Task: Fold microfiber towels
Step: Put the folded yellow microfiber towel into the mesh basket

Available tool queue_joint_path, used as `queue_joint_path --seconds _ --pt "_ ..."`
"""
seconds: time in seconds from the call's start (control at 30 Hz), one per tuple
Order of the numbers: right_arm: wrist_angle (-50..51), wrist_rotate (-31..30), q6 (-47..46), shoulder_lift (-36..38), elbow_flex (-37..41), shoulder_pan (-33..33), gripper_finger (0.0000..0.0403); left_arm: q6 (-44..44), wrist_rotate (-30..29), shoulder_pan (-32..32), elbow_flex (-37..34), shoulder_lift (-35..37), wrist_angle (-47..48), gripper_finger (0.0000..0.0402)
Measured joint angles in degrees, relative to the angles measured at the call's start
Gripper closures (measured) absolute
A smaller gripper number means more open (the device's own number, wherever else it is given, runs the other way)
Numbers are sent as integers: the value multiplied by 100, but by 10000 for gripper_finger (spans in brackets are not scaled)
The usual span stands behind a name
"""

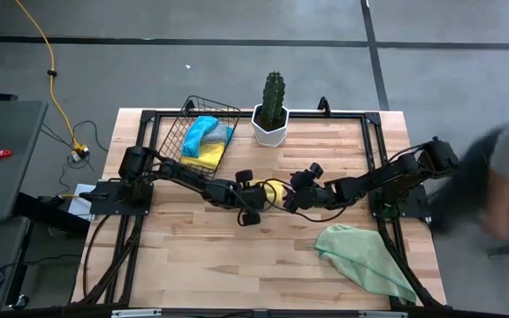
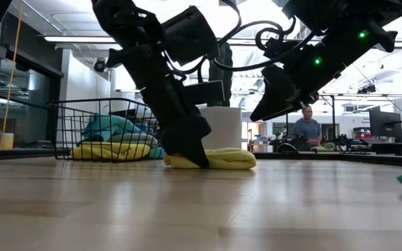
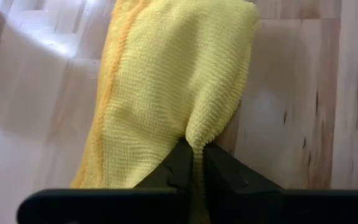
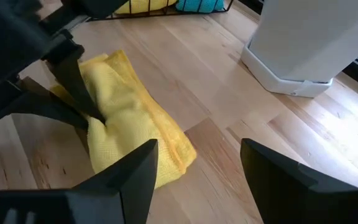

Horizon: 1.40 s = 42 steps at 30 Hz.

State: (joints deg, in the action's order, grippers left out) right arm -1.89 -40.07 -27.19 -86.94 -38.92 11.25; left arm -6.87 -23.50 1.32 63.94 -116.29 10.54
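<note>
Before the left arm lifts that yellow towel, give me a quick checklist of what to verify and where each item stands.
1. Left gripper shut on the yellow towel: ok, a pinch of cloth sits between its fingers.
2. Right gripper open, off the towel: ok.
3. Towel flat for folding: not needed, it is already folded.
4. White planter apart from the towel: ok.
5. Green towel out of the way: ok, near the table's right front corner.
6. Both layers gripped: cannot tell.
</note>
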Motion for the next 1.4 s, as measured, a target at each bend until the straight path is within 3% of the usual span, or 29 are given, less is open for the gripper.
queue_joint_path --seconds 0.13,0.27,0.57,0.73,0.83,0.97,1.13,1.4 --pt "1 -2 5 0 0 0 180 38 -90 -87 -10 100 125 395" --pt "-2 -1 7 0 -2 0 180 3 -67 -245 -91 668 786 397" --pt "-86 -2 10 0 -2 0 180 -146 -1242 -702 -18 3031 1867 400" --pt "-147 -2 16 0 -2 0 180 -206 -2281 -260 464 4157 3053 400" --pt "-209 -3 29 0 -4 -1 180 -459 -2373 419 933 4471 3718 401" --pt "-244 1 25 0 -4 -69 180 -767 -1835 1642 1235 4424 4400 401" --pt "-259 104 20 0 -4 -168 180 -1144 -829 2913 897 3874 4565 401" --pt "-214 129 31 0 -4 -199 180 -1528 -792 3355 255 2681 4381 401"
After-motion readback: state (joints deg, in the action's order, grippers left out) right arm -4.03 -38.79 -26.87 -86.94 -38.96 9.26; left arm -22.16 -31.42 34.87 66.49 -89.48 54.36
